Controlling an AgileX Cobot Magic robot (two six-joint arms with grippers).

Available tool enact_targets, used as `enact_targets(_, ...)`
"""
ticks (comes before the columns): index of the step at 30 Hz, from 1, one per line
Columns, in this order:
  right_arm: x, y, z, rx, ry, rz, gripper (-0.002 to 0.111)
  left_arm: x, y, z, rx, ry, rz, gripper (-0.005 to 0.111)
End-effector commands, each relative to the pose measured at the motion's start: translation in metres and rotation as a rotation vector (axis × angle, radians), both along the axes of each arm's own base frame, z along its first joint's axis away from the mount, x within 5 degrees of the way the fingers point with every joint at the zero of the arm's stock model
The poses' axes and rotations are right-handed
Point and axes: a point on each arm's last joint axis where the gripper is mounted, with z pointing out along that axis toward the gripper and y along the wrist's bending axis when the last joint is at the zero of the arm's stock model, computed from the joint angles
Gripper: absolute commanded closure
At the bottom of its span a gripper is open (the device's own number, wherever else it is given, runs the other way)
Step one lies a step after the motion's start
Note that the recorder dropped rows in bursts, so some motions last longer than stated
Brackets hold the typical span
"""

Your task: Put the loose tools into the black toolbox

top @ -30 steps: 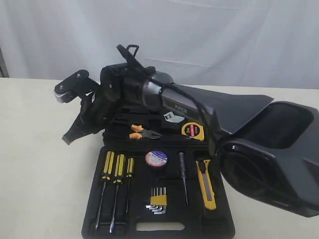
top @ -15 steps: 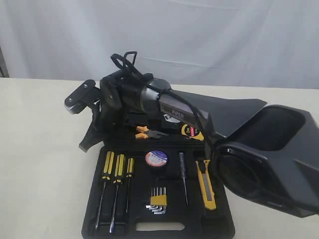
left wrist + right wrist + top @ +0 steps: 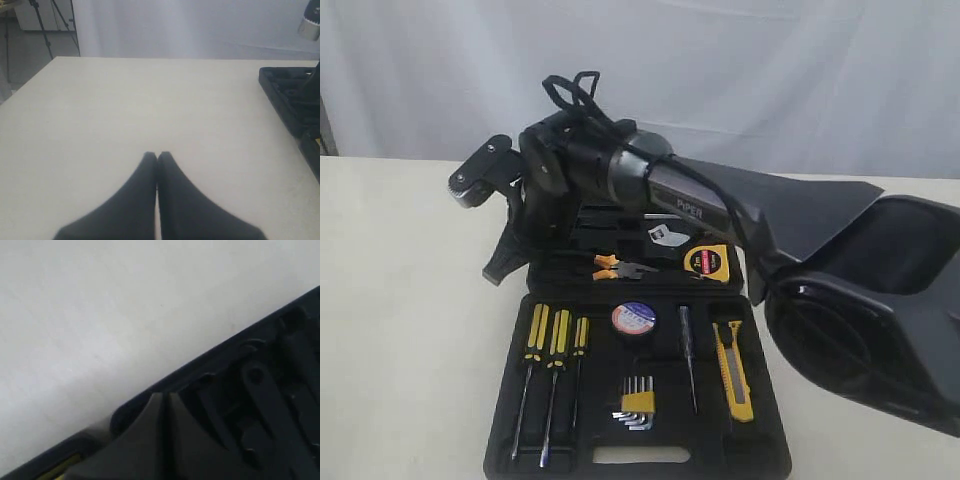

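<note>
Moved since a second ago: right gripper (image 3: 496, 272), shifted from out over the table (image 3: 400, 350) to the far left corner of the toolbox (image 3: 510, 440); pliers, slightly to the right; other tools unmoved. Right gripper: jaws clenched together, nothing between them, tips pointing down at the box's left rim; its arm reaches across from the right. Toolbox: lying open, two black halves, slot handle at the near edge. Near half, left: three screwdrivers (image 3: 552, 345) side by side in their recesses. Far half, centre: pliers (image 3: 615, 267), lying flat, orange handles toward the left. Near half, centre: tape roll (image 3: 633, 318) seated in a round recess, hex keys (image 3: 637, 403) just in front of it. Far half, right of the pliers: tape measure (image 3: 707, 261), partly behind the arm. Near half, right: knife (image 3: 732, 368) lengthwise in its recess. Left gripper (image 3: 157, 156): seen only from its own wrist, jaws pressed shut, empty, above bare table, well apart from the toolbox.
</note>
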Motion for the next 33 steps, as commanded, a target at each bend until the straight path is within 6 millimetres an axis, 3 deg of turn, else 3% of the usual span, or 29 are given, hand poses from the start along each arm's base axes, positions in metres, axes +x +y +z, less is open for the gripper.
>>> enact_targets(1,-0.004,-0.005,0.013,-0.035,0.011,0.016,0.109,0.0,-0.001,0.0,-0.011,-0.009,-0.005,0.107)
enact_targets(4,-0.011,-0.005,0.022,-0.041,0.059,0.052,0.109,0.0,-0.001,0.0,-0.011,-0.009,-0.005,0.107)
enact_targets(9,-0.04,-0.008,0.047,-0.014,0.285,0.121,0.109,0.0,-0.001,0.0,-0.011,-0.009,-0.005,0.107)
enact_targets(13,-0.054,-0.011,0.096,-0.006,0.196,0.16,0.109,0.0,-0.001,0.0,-0.011,-0.009,-0.005,0.107)
enact_targets(14,-0.064,-0.012,0.117,-0.001,0.162,0.174,0.109,0.0,-0.001,0.0,-0.011,-0.009,-0.005,0.107)
enact_targets(16,-0.085,-0.016,0.138,0.008,0.153,0.188,0.109,0.0,-0.001,0.0,-0.011,-0.009,-0.005,0.107)
enact_targets(20,-0.121,-0.024,0.151,0.041,0.193,0.197,0.109,0.0,-0.001,0.0,-0.011,-0.009,-0.005,0.107)
enact_targets(28,-0.2,-0.035,0.146,0.074,0.327,0.24,0.109,0.0,-0.001,0.0,-0.011,-0.009,-0.005,0.107)
enact_targets(33,-0.226,-0.045,0.157,0.077,0.306,0.252,0.109,0.0,-0.001,0.0,-0.011,-0.009,-0.005,0.107)
